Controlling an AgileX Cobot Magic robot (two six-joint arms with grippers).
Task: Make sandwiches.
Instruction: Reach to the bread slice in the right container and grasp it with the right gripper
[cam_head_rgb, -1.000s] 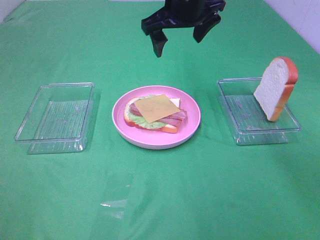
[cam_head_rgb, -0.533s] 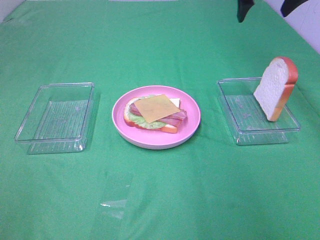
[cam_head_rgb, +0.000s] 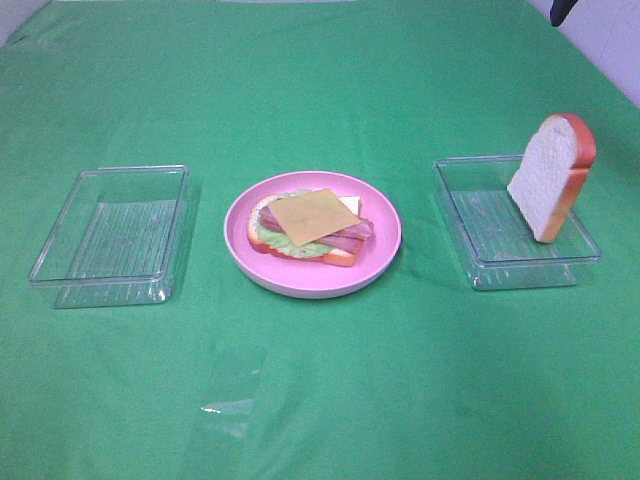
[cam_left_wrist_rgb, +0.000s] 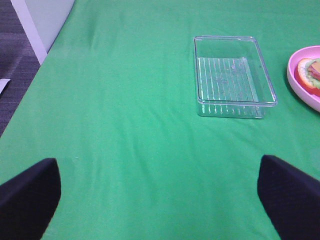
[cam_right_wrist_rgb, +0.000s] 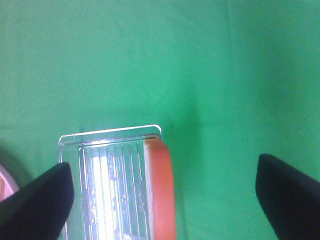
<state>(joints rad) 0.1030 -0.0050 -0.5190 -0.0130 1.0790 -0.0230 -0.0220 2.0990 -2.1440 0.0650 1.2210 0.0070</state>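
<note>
From the high camera, the sandwich stack (cam_head_rgb: 308, 226) lies on the pink plate (cam_head_rgb: 380, 262) at the middle of the bench (cam_head_rgb: 330, 400): bread base, lettuce, bacon, and the yellow cheese slice (cam_head_rgb: 311, 215) uppermost. The last bread slice (cam_head_rgb: 551, 176) stands tilted against the right-hand rim of the right tray (cam_head_rgb: 480, 262), near the bench's right edge. The left tray (cam_head_rgb: 112, 236), toward the left edge, holds nothing. Only a dark scrap of an arm shows at the far right corner.

In the left wrist view, the left gripper (cam_left_wrist_rgb: 160, 196) has its fingers (cam_left_wrist_rgb: 30, 192) spread wide over bare green cloth, holding nothing; the left tray and a sliver of plate lie beyond.

In the right wrist view, the right gripper (cam_right_wrist_rgb: 165, 196) hangs above the right tray, fingers (cam_right_wrist_rgb: 290, 196) spread and holding nothing, with the slice's orange crust (cam_right_wrist_rgb: 162, 189) below, between them.

The step in hand looks like taking that slice to top the stack. Best to descend squarely, pinch across the flat faces, lift clear of the rim, and lay it flat without shifting the cheese.
</note>
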